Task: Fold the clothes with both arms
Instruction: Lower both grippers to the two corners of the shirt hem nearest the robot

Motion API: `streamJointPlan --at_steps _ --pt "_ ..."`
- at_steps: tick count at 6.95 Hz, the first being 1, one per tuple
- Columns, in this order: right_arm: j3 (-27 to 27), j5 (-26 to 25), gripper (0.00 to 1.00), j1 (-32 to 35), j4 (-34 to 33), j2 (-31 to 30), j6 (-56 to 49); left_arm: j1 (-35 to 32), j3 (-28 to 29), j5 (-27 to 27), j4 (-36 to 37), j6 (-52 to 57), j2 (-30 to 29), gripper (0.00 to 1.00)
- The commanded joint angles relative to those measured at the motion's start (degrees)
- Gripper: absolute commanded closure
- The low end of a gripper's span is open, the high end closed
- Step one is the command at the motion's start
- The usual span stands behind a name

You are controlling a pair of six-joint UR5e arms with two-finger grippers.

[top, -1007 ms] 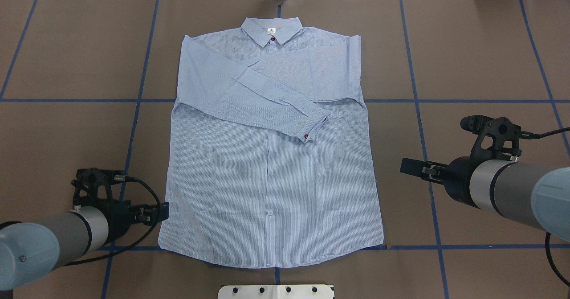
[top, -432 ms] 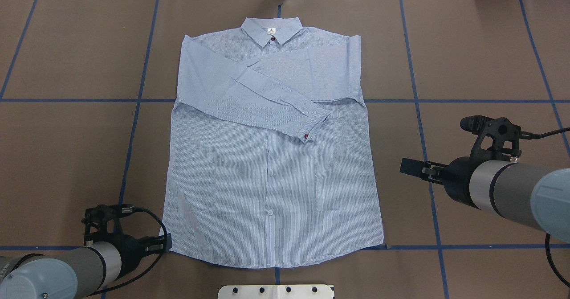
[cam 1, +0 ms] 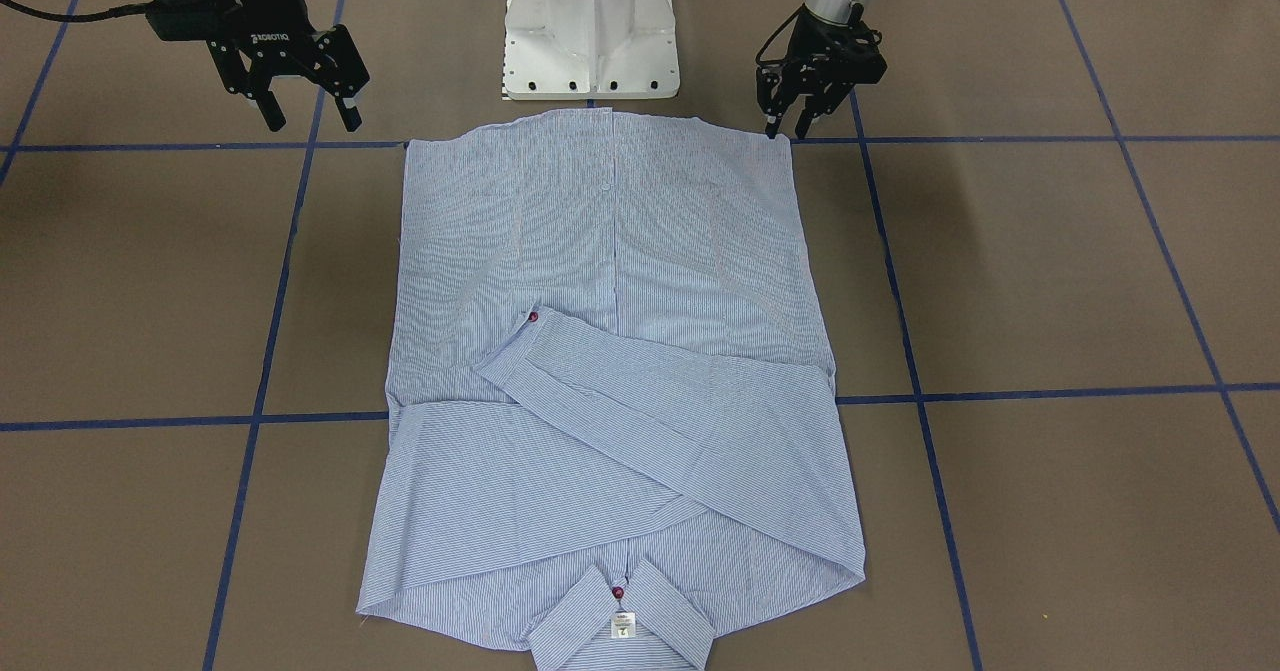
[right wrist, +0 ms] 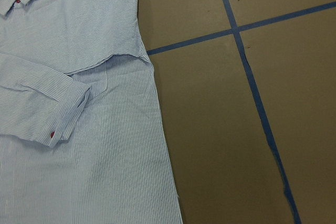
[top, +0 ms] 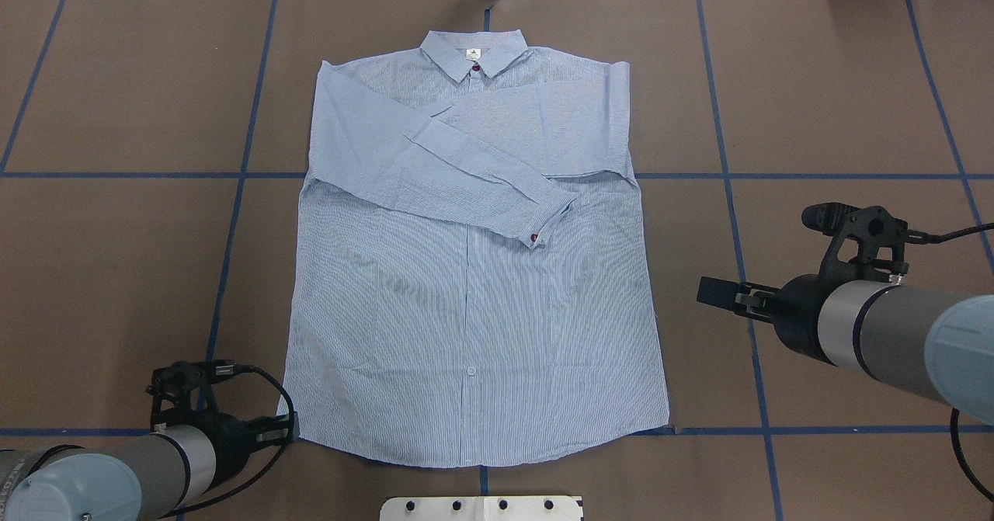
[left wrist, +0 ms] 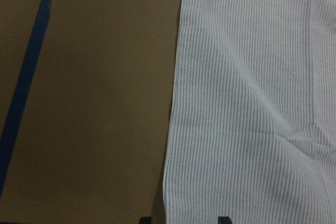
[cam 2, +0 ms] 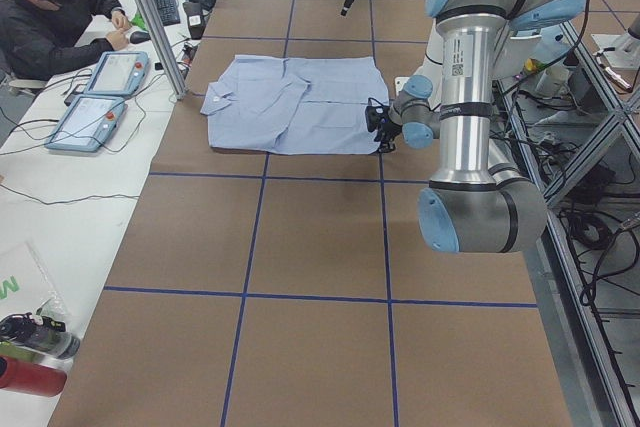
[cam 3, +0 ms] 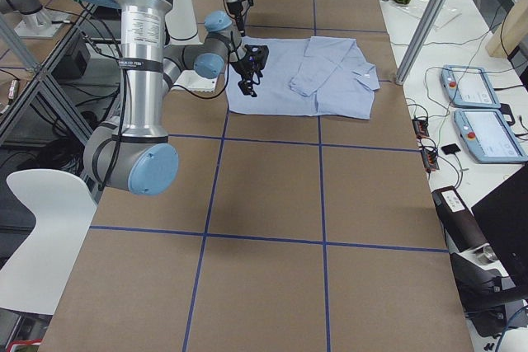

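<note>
- Left claw (cam 1: 786, 133) is a little open and empty, the shirt (cam 1: 610, 251) corner just below it, ready to pinch.
- Right claw (cam 1: 311, 116): wide open, empty, shirt near it.

A brown covering (top: 839, 78) spreads over the whole table, divided into large squares by blue tape lines (top: 116, 175); the light is bright and even, with soft shadows. Along one long side runs a white bench (cam 2: 60, 187) carrying two grey control tablets (cam 2: 112, 70), cables and a keyboard (cam 2: 165, 2); a slanted aluminium post (cam 2: 150, 22) rises at its edge; a person (cam 2: 50, 12) in a dark jacket sits there. A white chair (cam 3: 37, 220) stands off the opposite side.
</note>
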Motion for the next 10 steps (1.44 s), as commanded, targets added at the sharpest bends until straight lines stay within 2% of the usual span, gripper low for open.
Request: streamJointPlan --at_steps 1,8,9,10 --pt "0.01 -0.01 0.0 -0.09 0.0 0.0 0.0 0.1 0.76 -0.05 0.09 0.41 -0.09 0.48" --pt "0.01 -0.01 0.0 -0.09 0.0 0.0 0.0 0.1 3.22 -0.05 0.09 0.85 -2.02 0.53" --pt "0.01 -0.01 0.0 -0.09 0.0 0.0 0.0 0.19 3.39 -0.05 0.09 0.76 -2.2 0.57" --pt "0.01 -0.01 0.0 -0.09 0.0 0.0 0.0 0.19 3.4 -0.05 0.09 0.76 -2.46 0.78"
